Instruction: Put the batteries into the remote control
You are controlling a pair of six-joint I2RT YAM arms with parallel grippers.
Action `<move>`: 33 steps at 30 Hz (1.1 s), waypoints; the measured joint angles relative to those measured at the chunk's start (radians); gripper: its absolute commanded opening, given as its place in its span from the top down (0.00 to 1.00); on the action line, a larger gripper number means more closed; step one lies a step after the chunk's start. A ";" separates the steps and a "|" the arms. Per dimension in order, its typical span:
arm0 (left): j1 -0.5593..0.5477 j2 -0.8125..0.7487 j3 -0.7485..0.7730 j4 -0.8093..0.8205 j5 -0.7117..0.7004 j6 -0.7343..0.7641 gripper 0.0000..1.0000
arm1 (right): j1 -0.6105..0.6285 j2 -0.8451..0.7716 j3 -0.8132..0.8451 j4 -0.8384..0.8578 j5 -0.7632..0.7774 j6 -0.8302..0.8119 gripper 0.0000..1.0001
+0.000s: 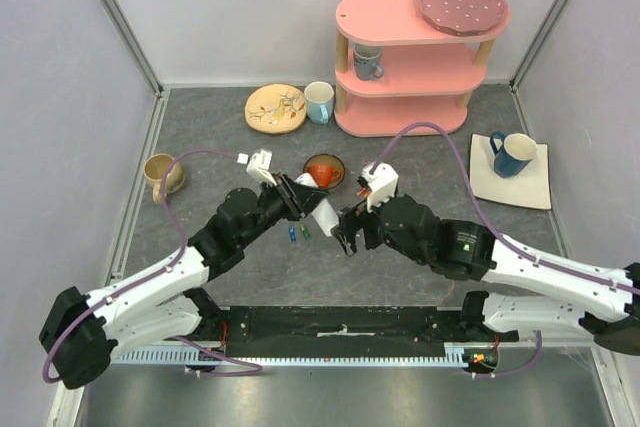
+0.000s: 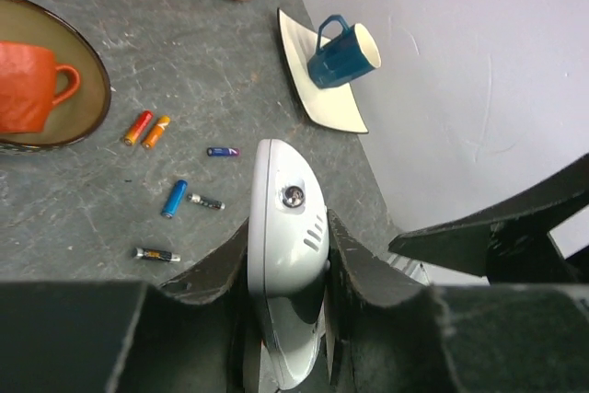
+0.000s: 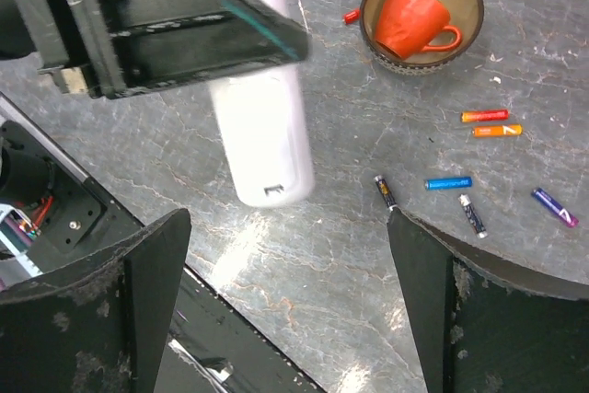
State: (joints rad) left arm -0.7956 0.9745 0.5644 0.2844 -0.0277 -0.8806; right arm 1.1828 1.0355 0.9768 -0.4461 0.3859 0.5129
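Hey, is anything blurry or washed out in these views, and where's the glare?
Top external: even light, soft shadows; the batteries are mere specks. Left wrist: the remote control is crisp with a sheen, the left gripper clamping it nearly black. Right wrist: the remote is washed-out white, the left gripper over it blurred, and pale glare sits on the table.

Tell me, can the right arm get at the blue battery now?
Probably yes: the right arm has open, empty jaws, and the blue battery lies bare on the table, apart from the remote.
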 measured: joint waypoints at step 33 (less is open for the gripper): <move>0.004 0.040 -0.509 0.703 -0.209 0.105 0.98 | 0.000 -0.100 -0.493 0.488 0.019 0.344 0.27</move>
State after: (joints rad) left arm -0.7918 1.0145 0.0555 0.9871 -0.2371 -0.7757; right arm 1.1828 0.9352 0.4839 0.0418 0.4046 0.8574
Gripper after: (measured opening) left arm 0.325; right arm 0.684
